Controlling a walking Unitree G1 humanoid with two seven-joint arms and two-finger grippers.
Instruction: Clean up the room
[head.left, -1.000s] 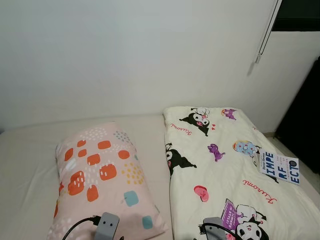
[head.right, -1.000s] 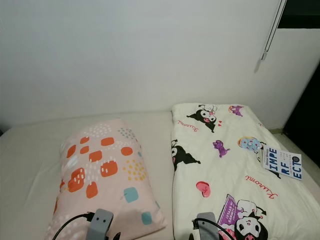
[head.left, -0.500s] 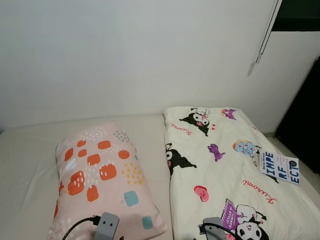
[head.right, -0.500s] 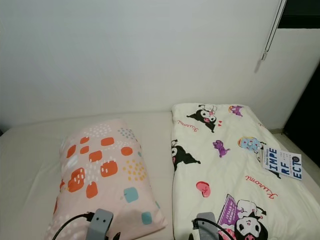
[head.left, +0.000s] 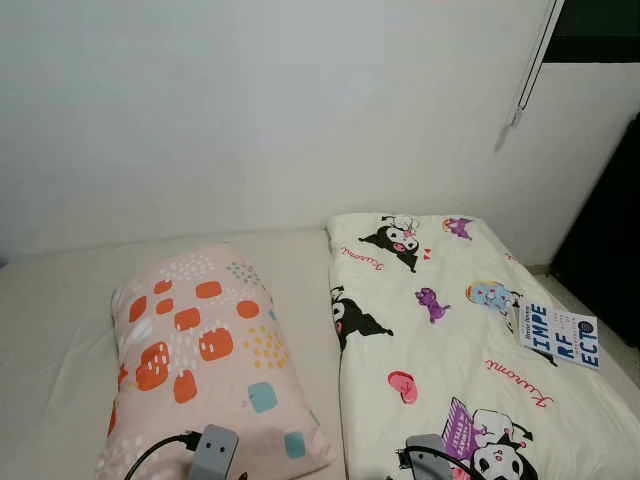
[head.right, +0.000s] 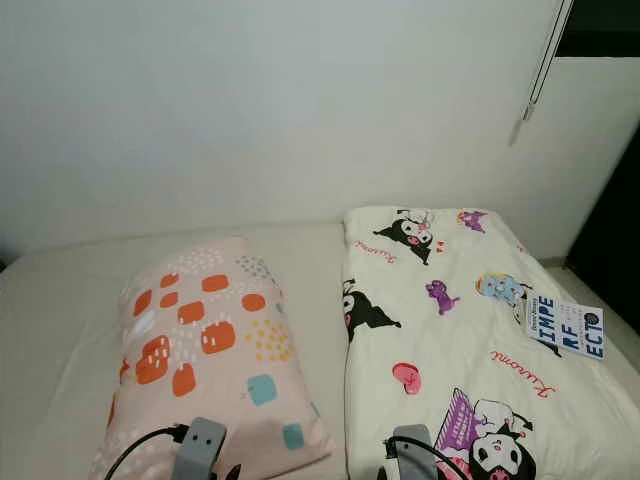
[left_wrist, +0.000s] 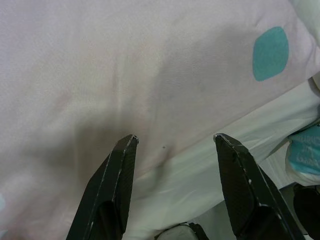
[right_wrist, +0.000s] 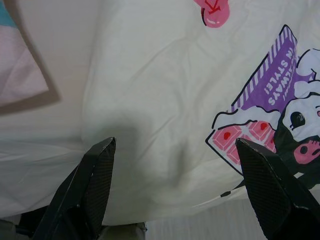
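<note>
A: Layout, biggest first?

B: Bed (head.left: 40, 330) with a cream sheet spans the lower half of the head views, white wall (head.left: 250, 110) behind. Cartoon-print quilt (head.left: 450, 340), folded into a long strip, fills the lower right. Pink pillow (head.left: 205, 350) with orange, teal and yellow patches sits lower centre-left, just beside the quilt's left edge.

A: Anything loose?

B: A book (head.left: 556, 335), white cover with blue block letters, lies on the quilt at the right edge of the frame, tilted.

A: Grippers?

B: Left gripper (left_wrist: 172, 190) is over the pillow's near edge, fingers spread, nothing between them. Right gripper (right_wrist: 175, 190) is over the quilt near its purple-and-pink cartoon print, fingers wide apart, also empty. Contact with the fabric is hard to judge; both look just above it.

A: Head view of the arms?

B: Just the grey wrists at bottom edge, left wrist (head.left: 215, 452) on the pillow side, right wrist (head.left: 428, 455) on the quilt side.
</note>
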